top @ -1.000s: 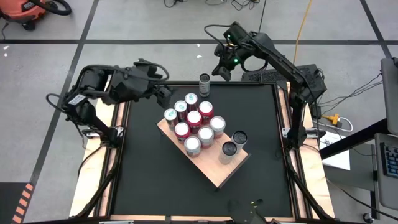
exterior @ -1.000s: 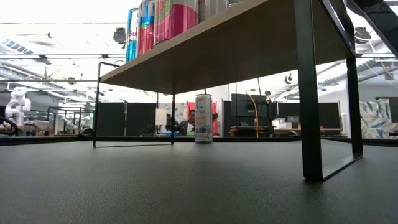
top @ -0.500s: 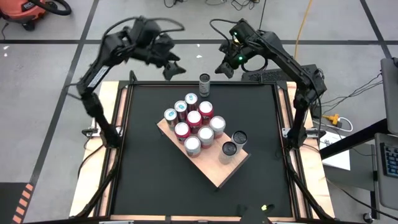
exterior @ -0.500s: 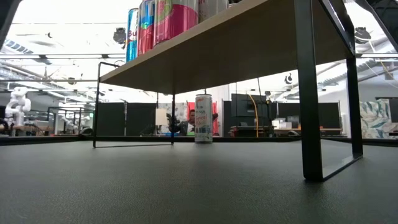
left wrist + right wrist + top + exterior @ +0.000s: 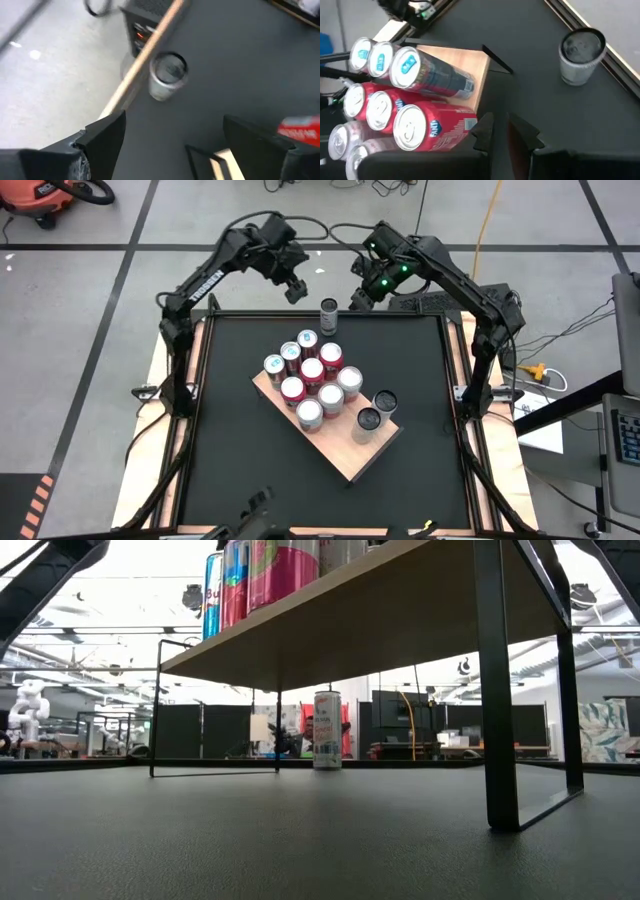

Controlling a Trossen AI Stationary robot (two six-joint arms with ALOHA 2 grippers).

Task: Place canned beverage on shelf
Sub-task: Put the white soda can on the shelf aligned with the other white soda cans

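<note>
Left hand [image 5: 293,288], fingers wide w/ nothing between them, hangs at upper centre of the high view, just left of the lone can [image 5: 329,315] standing on the black counter [image 5: 230,450] near its far edge. Right hand [image 5: 360,298] sits just right of that can, fingers nearly closed, holding nothing.

Shelf [image 5: 345,452] lies diagonally mid-counter w/ cans on its upper-left part; lower-right end is bare wood.

Risks, as judged: the can is tall and narrow, so a finger clipping its side on approach probably tips it or rolls it off the far edge. Both hands crowd the same spot, so arm-to-arm contact is possible. A carried can coming in low may knock the packed cans on the shelf.

Vs. a second ago: the left arm has swung from the counter's left side up to the can; its fingers have narrowed slightly. Right hand barely shifted. Cans and shelf unchanged.
</note>
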